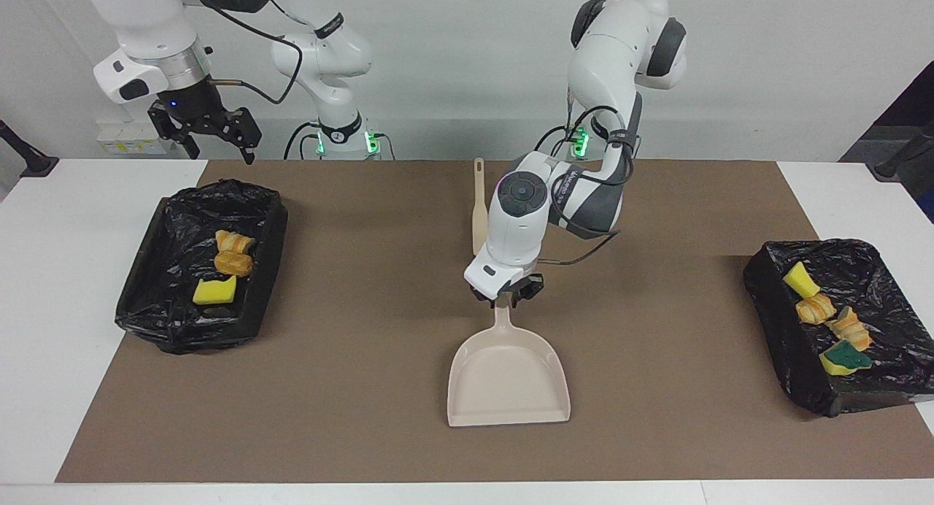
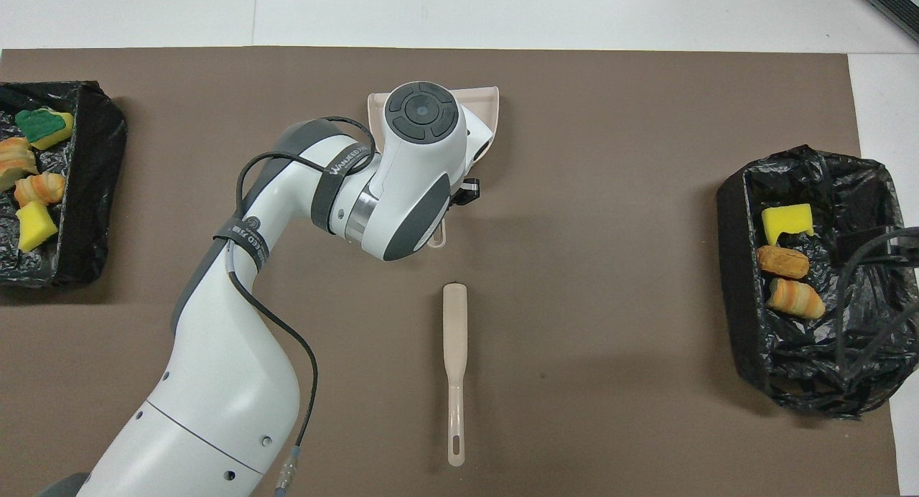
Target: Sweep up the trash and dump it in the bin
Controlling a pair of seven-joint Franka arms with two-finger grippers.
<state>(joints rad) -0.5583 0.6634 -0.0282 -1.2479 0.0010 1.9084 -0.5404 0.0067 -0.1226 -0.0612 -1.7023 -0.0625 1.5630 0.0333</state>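
Trash: seven small pieces, all lying in two black-lined bins at the ends of the bench.
Trash, right arm's end: a yellow sponge chunk and two golden-brown striped pastries, stacked close together in the bin.
Trash, left arm's end: a yellow sponge wedge, two striped pastries and a green-faced sponge, in a row in the other bin.
Bins: shallow rectangular trays lined with crinkled, glossy black plastic.
Dustpan: smooth beige plastic, just above the brown mat mid-bench, its mouth turned away from the robots, its handle pointing toward them.
Left gripper: low over the end of the dustpan handle; the jaws sit either side of it, but I cannot tell whether they grip it or have let go.
Brush: slim beige handle, lying flat, nearer to the robots than the dustpan and apart from it.
Right gripper: raised above the robots' edge of the bench near its bin; jaws spread wide, holding nothing.
Bench: white, with the matte brown mat covering its middle.
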